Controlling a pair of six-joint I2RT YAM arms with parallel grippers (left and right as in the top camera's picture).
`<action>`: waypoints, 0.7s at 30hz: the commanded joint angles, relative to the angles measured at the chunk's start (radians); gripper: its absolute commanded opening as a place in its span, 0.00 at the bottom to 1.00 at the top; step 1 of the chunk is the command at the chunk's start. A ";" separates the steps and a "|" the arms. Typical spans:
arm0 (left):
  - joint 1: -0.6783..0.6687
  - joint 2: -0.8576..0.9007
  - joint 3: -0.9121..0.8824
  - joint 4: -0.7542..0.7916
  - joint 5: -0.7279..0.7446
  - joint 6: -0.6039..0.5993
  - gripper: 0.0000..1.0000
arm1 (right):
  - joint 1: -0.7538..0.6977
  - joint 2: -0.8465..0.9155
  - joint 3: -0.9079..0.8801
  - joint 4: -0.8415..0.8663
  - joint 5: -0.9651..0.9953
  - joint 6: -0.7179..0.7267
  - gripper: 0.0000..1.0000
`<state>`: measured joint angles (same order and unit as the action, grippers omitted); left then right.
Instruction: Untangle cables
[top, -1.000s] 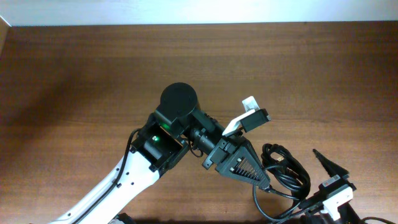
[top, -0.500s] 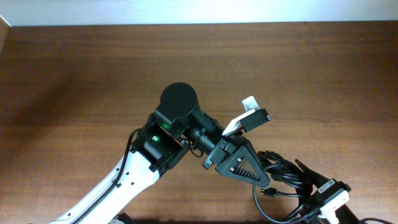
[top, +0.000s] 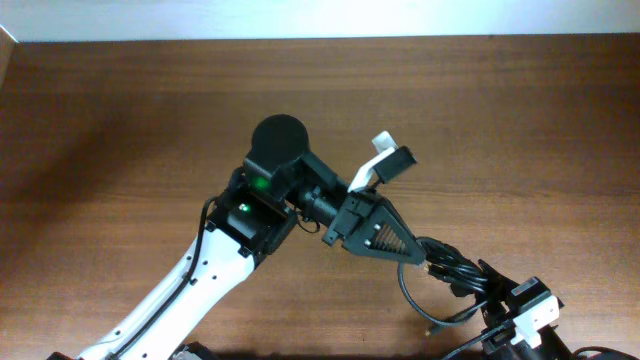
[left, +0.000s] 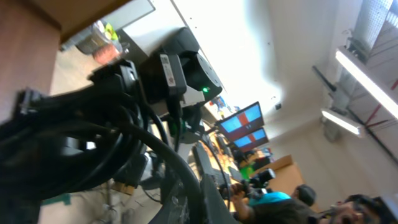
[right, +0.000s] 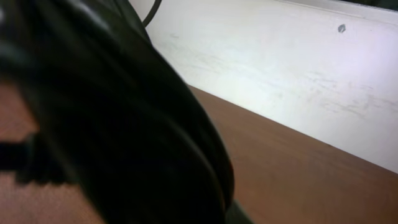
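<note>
The cables (top: 445, 268) are a bundle of thin black cords at the lower right of the table, with one loop (top: 408, 297) hanging toward the front edge. My left gripper (top: 412, 258) reaches in from the left and is shut on the bundle's left end. In the left wrist view the cables (left: 81, 143) fill the left side, and one strand runs down between the left gripper (left: 199, 199) fingers. My right gripper (top: 482, 277) comes from the bottom right, its fingers drawn together on the bundle's right end. In the right wrist view the cables (right: 112, 124) are a blurred black mass hiding the fingers.
The brown wooden table (top: 150, 120) spreads to the left and back, ending at a white wall (right: 280, 74). The left arm (top: 200, 280) crosses the lower left. Thicker black wires (top: 490, 342) of the right arm lie at the front edge.
My right gripper has stayed at the bundle's right end and its fingers have closed from wide apart. My left gripper shifted slightly up and left, drawing the cables with it.
</note>
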<state>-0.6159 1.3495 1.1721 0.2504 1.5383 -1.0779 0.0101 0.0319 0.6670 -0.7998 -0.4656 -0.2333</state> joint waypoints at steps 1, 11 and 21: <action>0.126 -0.040 0.026 0.029 0.035 0.156 0.00 | -0.004 -0.006 -0.016 -0.042 0.150 0.037 0.14; 0.288 -0.040 0.022 0.025 0.034 0.266 0.61 | -0.004 -0.006 -0.016 -0.042 0.149 0.037 0.14; 0.278 -0.040 -0.002 0.024 0.035 0.311 0.99 | -0.004 -0.006 -0.016 -0.019 0.149 0.081 0.13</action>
<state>-0.3298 1.3254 1.1736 0.2737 1.5711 -0.8227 0.0097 0.0319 0.6460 -0.8307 -0.3294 -0.1936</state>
